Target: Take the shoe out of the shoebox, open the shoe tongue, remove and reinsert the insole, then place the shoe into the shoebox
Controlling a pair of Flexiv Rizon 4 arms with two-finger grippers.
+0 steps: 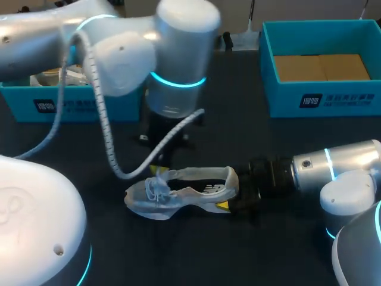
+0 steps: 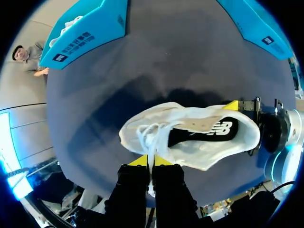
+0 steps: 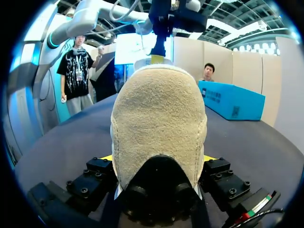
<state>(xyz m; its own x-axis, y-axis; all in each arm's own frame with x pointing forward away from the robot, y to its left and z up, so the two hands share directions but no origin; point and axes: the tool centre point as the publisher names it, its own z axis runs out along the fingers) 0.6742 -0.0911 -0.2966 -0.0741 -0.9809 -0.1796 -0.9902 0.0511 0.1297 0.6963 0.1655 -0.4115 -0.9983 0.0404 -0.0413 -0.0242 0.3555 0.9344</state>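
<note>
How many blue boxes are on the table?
2: the left box at the far left, partly hidden behind my left arm, and the right box at the far right.

Head cam: light's flat and from overhead, so I get a dark table (image 1: 238, 256) with no hot spots. Shoe (image 1: 178, 192) throws only a faint shadow at its 6 o'clock. Left arm (image 1: 178, 36) shell is bright, cyan ring glowing. Left wrist: wide soft shadow on table at shoe's 11 o'clock. Right wrist: ceiling strips flare at 1 o'clock, heel evenly lit.
</note>
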